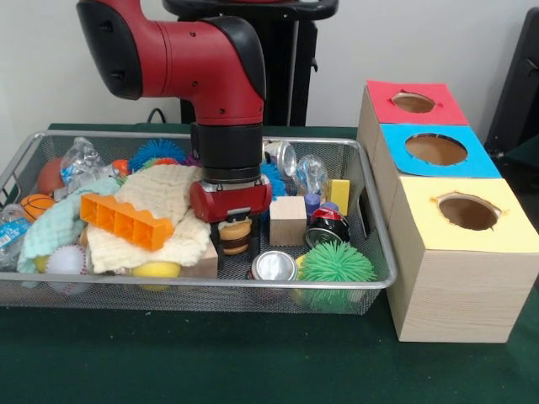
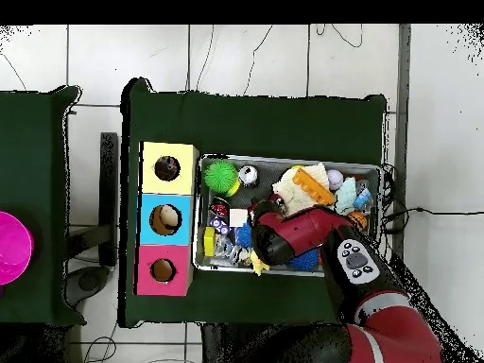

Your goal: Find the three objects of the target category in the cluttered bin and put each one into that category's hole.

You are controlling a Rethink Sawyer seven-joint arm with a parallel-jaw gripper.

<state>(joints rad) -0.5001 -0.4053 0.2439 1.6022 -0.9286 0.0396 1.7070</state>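
The silver wire-mesh bin point(image 1: 210, 286) fills the left and middle of the front view and is packed with clutter; it also shows in the overhead view point(image 2: 288, 159). My gripper point(image 1: 235, 240) is lowered into the bin's middle, beside the cream waffle cloth point(image 1: 164, 206) and a wooden cube point(image 1: 288, 220). Small tan and dark shapes sit right at its tip, and I cannot tell whether it holds anything. No busy-print floppy piece shows; they are hidden in the clutter or behind the arm. The yellow-topped hole point(image 1: 468, 212) is in the nearest pale wooden box, right of the bin, and shows in the overhead view point(image 2: 167, 168).
A blue-topped hole point(image 1: 435, 149) and a red-topped hole point(image 1: 413, 103) lie behind the yellow one. In the bin are an orange brick point(image 1: 126, 220), a mint-green cloth point(image 1: 55, 225), a green spiky ball point(image 1: 335, 265), a tin can point(image 1: 274, 266) and a yellow block point(image 1: 338, 195).
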